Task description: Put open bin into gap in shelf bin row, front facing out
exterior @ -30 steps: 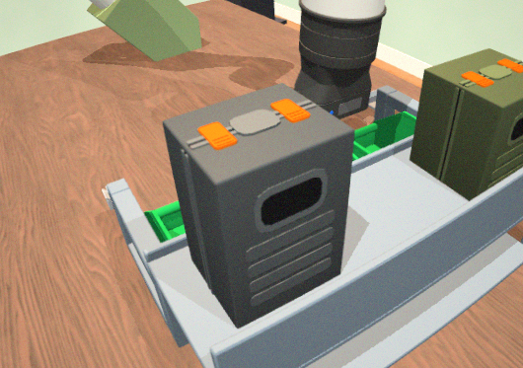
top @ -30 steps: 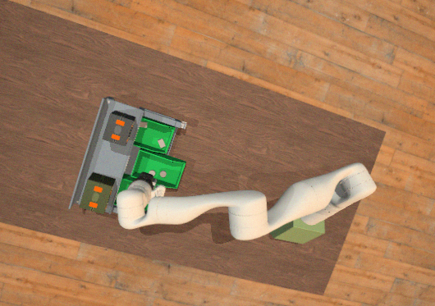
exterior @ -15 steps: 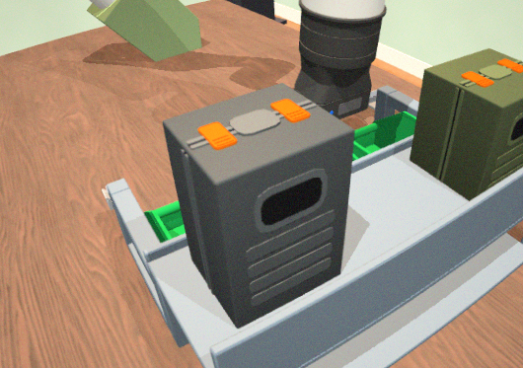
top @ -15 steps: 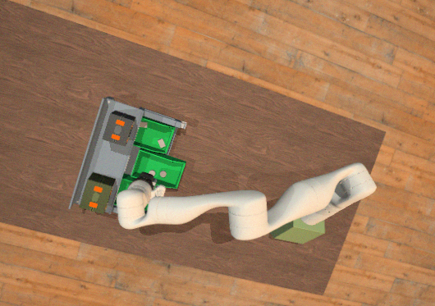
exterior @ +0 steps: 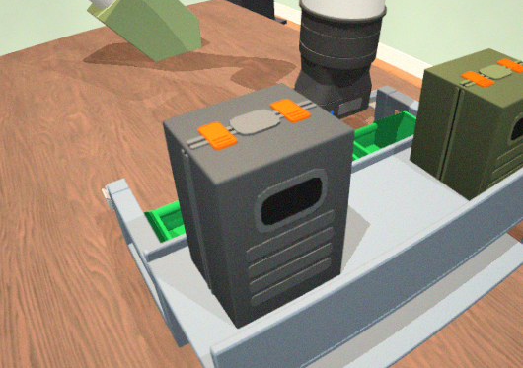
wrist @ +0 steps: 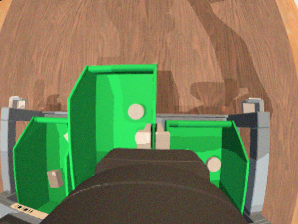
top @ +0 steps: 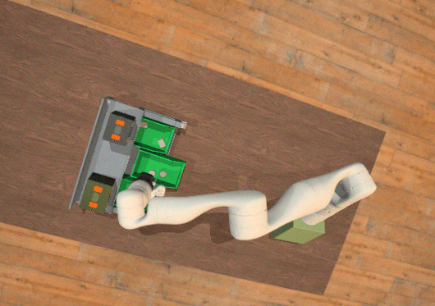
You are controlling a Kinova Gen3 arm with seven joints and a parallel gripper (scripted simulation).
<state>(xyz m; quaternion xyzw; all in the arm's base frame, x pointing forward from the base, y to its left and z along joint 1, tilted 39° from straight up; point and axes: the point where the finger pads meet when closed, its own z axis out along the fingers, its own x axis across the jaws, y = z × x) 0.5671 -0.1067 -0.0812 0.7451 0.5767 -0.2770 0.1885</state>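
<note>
The open green bin is in the middle gap between two green bins, its rear by the upper board and its front sticking out past the shelf's front lip. Two round pale parts lie in it; one part shows clearly. My gripper is shut on the bin's side wall, on the side of the right neighbour in the wrist view. The left neighbour bin and the right neighbour bin sit behind the lip. The gripper's body hides the bin's rear; its exact tilt is unclear.
The grey upper board carries a dark grey case and an olive case. Shelf end posts stand beyond the neighbouring bins. A light green block is by the arm's base.
</note>
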